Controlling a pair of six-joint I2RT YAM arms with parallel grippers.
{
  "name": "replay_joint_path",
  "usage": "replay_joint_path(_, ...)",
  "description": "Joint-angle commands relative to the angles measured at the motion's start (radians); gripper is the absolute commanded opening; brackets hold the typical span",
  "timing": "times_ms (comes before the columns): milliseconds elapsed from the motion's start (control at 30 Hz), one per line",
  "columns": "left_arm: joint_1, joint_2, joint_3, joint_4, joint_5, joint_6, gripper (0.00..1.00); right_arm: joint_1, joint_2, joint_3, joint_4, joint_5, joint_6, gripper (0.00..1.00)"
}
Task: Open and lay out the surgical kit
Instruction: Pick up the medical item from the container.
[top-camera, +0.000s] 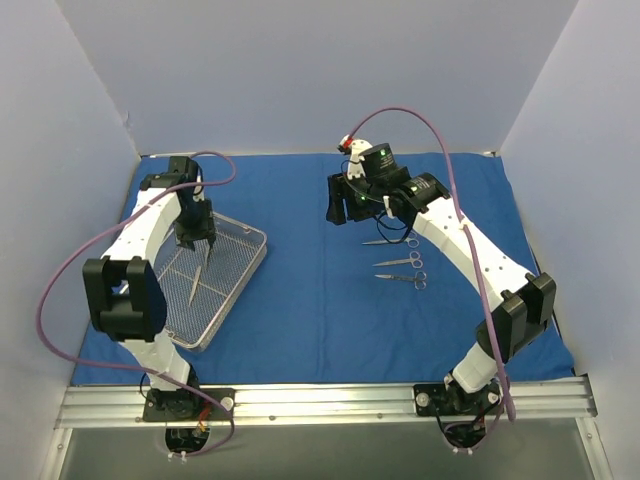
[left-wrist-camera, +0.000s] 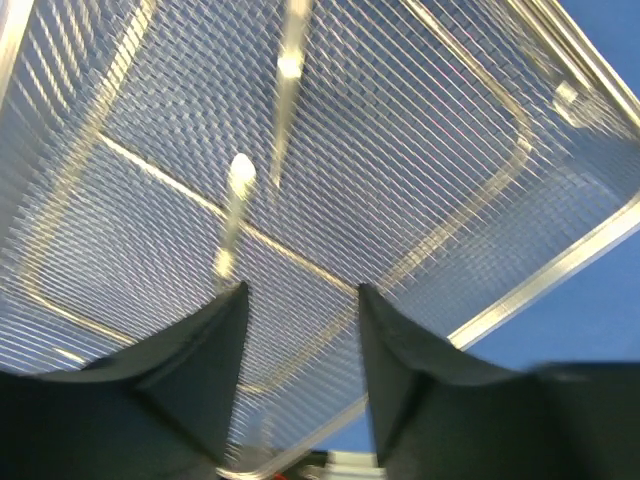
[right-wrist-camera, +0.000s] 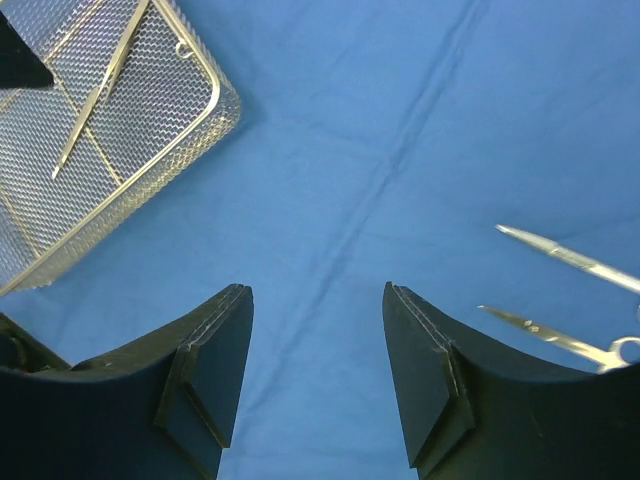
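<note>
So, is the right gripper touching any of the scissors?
Apart. Right wrist view: right gripper open above bare cloth, scissors lying clear to one side.

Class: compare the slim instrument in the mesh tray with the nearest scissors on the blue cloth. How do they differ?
The tray instrument lies inside the mesh tray; the scissors lie on the blue cloth. The tray instrument runs near-to-far; the scissors lie left-to-right. The scissors show ring handles; the tray instrument shows none. Both are thin silvery metal.
</note>
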Motion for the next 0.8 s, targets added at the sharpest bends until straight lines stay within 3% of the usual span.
replay_joint_path(0,0.008,0.083,0.096,-0.037,-0.119,0.122,0.52,-0.023,-0.002,-0.016,0.047,-0.08,0.091,0.54)
replay_joint_path(233,0.017,0.265,0.139,0.02,-0.116,0.182,0.49,-0.058,-0.014,-0.033,0.021,-0.075,0.085,0.55)
replay_joint_path(567,0.046,0.38,0.176,0.068,-0.073,0.2,0.47,-0.068,-0.043,-0.036,-0.035,-0.012,0.083,0.55)
replay_joint_path(767,0.052,0.416,0.184,0.074,-0.047,0.208,0.26,-0.066,-0.04,-0.027,-0.052,0.0,0.106,0.52)
